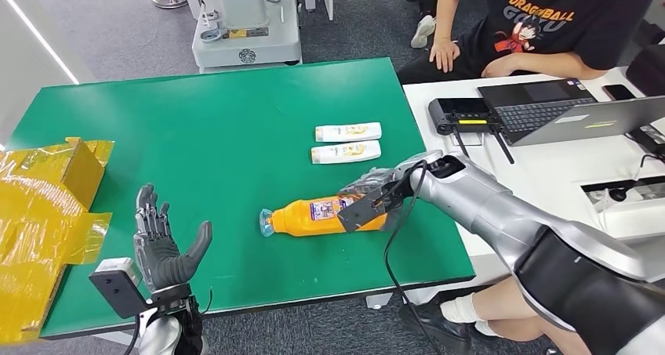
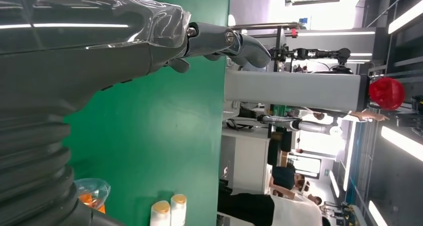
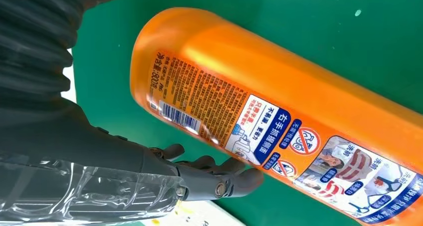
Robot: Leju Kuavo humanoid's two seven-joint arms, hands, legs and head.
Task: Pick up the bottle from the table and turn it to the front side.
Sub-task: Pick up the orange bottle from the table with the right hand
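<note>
An orange bottle [image 1: 314, 216] lies on its side on the green table [image 1: 219, 128], its blue cap end toward my left hand. In the right wrist view the bottle [image 3: 279, 86] shows a printed label with a barcode facing up. My right hand [image 1: 376, 190], wrapped in clear plastic, sits over the bottle's base end. Its fingers reach along one side, one tip right at the bottle's edge, and no fingers lie across the label. My left hand [image 1: 161, 241] is raised over the table's near left part, fingers apart [image 2: 224, 39], holding nothing.
Two small white bottles [image 1: 347, 142] lie side by side beyond the orange one. Yellow bags and a box [image 1: 47, 206] crowd the table's left edge. A person [image 1: 549, 26] sits at a white desk [image 1: 549, 175] with a laptop [image 1: 580, 120] on the right.
</note>
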